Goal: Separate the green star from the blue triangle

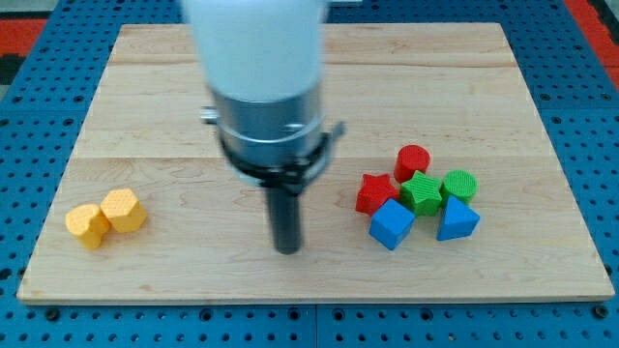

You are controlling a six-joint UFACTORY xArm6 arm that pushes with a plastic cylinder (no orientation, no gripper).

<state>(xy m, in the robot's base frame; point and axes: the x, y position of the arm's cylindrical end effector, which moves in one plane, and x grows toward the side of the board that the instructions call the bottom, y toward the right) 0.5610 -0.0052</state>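
The green star (422, 192) sits in a tight cluster at the view's right. The blue triangle (456, 220) lies just to its lower right, touching it. A blue cube (391, 224) is at the star's lower left, a red star (376, 192) at its left, a red cylinder (413, 159) above it and a green cylinder (460, 184) at its right. My tip (286, 249) rests on the board well to the left of the cluster, touching no block.
Two yellow blocks (88, 225) (124, 210) lie together near the board's left edge. The wooden board (309, 87) rests on a blue pegboard surface. The arm's white and dark body hangs over the board's upper middle.
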